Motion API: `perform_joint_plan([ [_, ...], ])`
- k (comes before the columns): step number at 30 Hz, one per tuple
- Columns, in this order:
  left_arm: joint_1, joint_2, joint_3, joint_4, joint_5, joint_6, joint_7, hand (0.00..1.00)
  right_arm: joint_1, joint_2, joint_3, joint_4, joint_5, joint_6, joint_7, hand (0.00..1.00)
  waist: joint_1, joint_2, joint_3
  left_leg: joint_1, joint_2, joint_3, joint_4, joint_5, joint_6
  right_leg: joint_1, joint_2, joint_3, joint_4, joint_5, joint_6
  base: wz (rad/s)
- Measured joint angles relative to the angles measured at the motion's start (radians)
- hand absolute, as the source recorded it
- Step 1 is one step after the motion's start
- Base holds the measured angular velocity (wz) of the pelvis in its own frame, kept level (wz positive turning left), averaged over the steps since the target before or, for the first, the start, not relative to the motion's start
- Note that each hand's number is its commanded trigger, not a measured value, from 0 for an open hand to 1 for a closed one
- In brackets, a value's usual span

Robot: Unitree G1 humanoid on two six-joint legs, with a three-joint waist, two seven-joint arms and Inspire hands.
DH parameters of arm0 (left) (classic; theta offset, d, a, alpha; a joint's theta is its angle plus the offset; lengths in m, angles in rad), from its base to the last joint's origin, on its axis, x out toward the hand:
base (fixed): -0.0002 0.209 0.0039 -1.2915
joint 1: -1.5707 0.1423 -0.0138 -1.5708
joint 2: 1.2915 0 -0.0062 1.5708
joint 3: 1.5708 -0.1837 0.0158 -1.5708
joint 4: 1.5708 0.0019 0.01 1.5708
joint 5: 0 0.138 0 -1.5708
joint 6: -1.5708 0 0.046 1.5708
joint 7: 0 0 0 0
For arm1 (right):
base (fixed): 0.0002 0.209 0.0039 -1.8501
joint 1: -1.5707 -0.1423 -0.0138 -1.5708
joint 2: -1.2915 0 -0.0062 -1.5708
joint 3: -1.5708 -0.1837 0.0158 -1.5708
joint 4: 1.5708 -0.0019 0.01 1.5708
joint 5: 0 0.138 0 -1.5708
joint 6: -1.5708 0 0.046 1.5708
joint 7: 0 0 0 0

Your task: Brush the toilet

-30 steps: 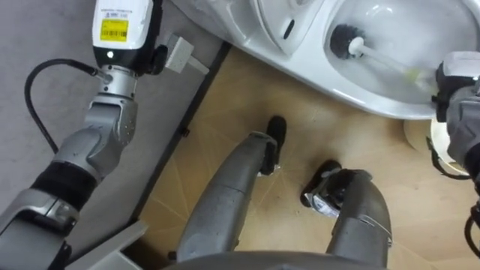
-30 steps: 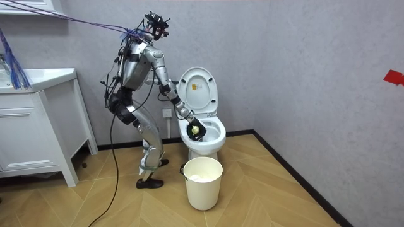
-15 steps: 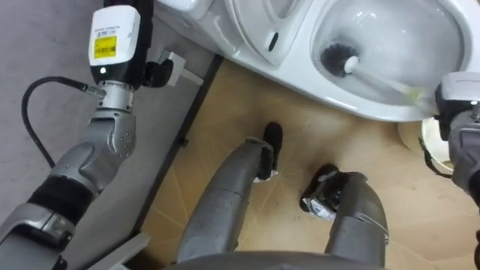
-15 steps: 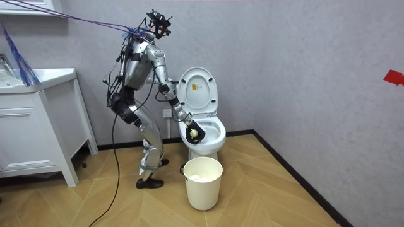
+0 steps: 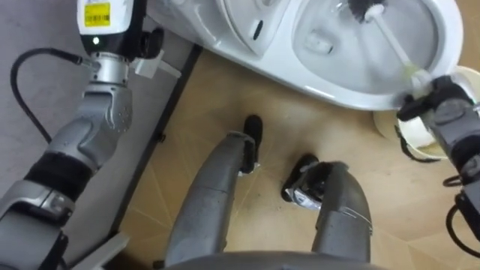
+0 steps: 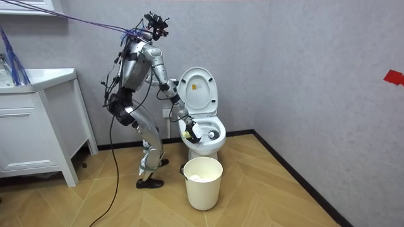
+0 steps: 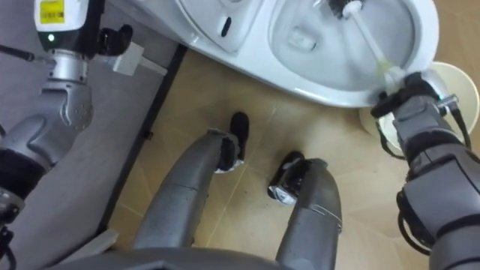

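Through the left eye view, the right hand (image 5: 439, 112) has its fingers curled round the end of a pale-handled toilet brush (image 5: 390, 41) at the near right edge of the white ceramic toilet bowl (image 5: 337, 88). The handle runs away from the hand across the bowl, with the dark bristle head at the far wall.

In the room view, the robot stands bent beside the toilet with that hand (image 6: 188, 131) low at the rim.

The right eye view agrees: the brush (image 7: 364, 39) slants up and leftward from the hand (image 7: 409, 97). Scrubbing likely means pushing along that line.
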Motion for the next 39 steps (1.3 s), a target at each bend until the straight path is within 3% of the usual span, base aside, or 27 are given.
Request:
perform_joint_plan([
  [7, -0.002, 0.015, 0.002, 0.001, 0.035, 0.0, 0.009, 0.0, 0.0, 0.013, -0.013, -0.032, 0.026, -0.002, 0.003, 1.0, -0.015, 0.0, 0.0002, -0.006, 0.002, 0.013, -0.002, 0.002, -0.002, -0.007, -0.005, -0.01, 0.003, 0.003, -0.014, -0.03],
  [11, -0.002, 0.015, 0.002, 0.008, 0.064, 0.001, 0.011, 0.0, 0.003, 0.012, -0.013, -0.031, 0.0, -0.004, 0.011, 1.0, -0.022, 0.002, 0.0012, -0.008, 0.0, -0.003, 0.002, 0.003, -0.002, 0.0, -0.01, -0.023, 0.002, 0.002, -0.015, 0.07],
  [16, 0.004, 0.009, 0.001, 0.025, 0.125, 0.016, 0.006, 0.0, 0.003, 0.013, -0.005, -0.026, -0.255, -0.012, 0.047, 1.0, -0.006, 0.009, 0.0057, 0.003, -0.001, -0.011, 0.013, -0.002, -0.001, 0.018, -0.009, -0.026, 0.002, -0.001, -0.01, 0.02],
  [18, 0.022, 0.008, -0.005, 0.03, 0.124, 0.016, -0.014, 0.0, 0.006, 0.006, 0.048, -0.022, -0.411, -0.018, 0.049, 1.0, 0.009, 0.027, 0.0135, 0.023, -0.003, -0.015, 0.016, -0.015, -0.005, 0.042, -0.008, -0.027, -0.003, -0.009, -0.003, 0.0],
  [23, 0.06, -0.009, -0.009, 0.032, 0.121, 0.008, -0.064, 0.0, 0.049, -0.032, 0.11, -0.013, -0.607, -0.009, 0.081, 1.0, 0.078, 0.063, 0.0142, 0.075, -0.009, -0.036, 0.006, -0.022, -0.007, 0.108, 0.005, -0.037, -0.038, -0.015, 0.01, 0.05],
  [27, 0.148, -0.018, 0.004, 0.025, 0.093, 0.003, -0.126, 0.0, 0.103, -0.044, 0.108, 0.018, -0.655, 0.013, 0.101, 1.0, 0.118, 0.081, 0.0048, 0.14, -0.016, -0.036, -0.033, -0.022, -0.006, 0.173, 0.008, -0.041, -0.082, -0.011, 0.026, 0.06],
  [31, 0.246, -0.022, 0.016, 0.028, 0.001, -0.01, -0.167, 0.0, 0.203, -0.044, 0.104, 0.025, -0.661, 0.003, 0.093, 1.0, 0.11, 0.084, 0.0015, 0.233, -0.02, -0.038, -0.082, -0.017, -0.004, 0.272, 0.026, -0.049, -0.153, 0.007, 0.033, 0.07],
  [33, 0.31, -0.026, 0.023, 0.04, -0.034, -0.015, -0.193, 0.0, 0.3, -0.037, 0.075, 0.019, -0.659, -0.02, 0.086, 1.0, 0.086, 0.068, -0.0111, 0.299, -0.032, -0.039, -0.13, -0.017, -0.006, 0.341, 0.024, -0.064, -0.2, 0.005, 0.04, 0.21],
  [34, 0.325, -0.028, 0.028, 0.04, -0.037, -0.013, -0.203, 0.0, 0.326, -0.034, 0.061, 0.014, -0.659, -0.026, 0.086, 1.0, 0.076, 0.064, -0.0133, 0.315, -0.034, -0.039, -0.14, -0.017, -0.006, 0.36, 0.024, -0.066, -0.212, 0.004, 0.043, 0.16],
  [36, 0.393, -0.037, 0.066, 0.049, -0.04, -0.012, -0.225, 0.0, 0.4, 0.005, 0.0, 0.004, -0.657, -0.042, 0.083, 1.0, 0.047, 0.029, -0.0289, 0.381, -0.036, -0.024, -0.187, -0.018, -0.009, 0.417, 0.028, -0.063, -0.254, 0.005, 0.047, -0.03],
  [38, 0.432, -0.061, 0.094, 0.076, -0.073, -0.006, -0.24, 0.0, 0.437, 0.044, -0.031, 0.005, -0.655, -0.044, 0.093, 1.0, 0.017, 0.01, -0.0379, 0.438, -0.041, -0.02, -0.211, -0.018, -0.011, 0.483, 0.038, -0.066, -0.299, 0.009, 0.052, 0.02],
  [39, 0.453, -0.072, 0.103, 0.097, -0.075, 0.0, -0.253, 0.0, 0.466, 0.071, -0.053, 0.003, -0.656, -0.044, 0.104, 1.0, 0.0, -0.006, -0.0386, 0.477, -0.041, -0.02, -0.221, -0.018, -0.011, 0.533, 0.046, -0.069, -0.328, 0.01, 0.054, 0.12],
])
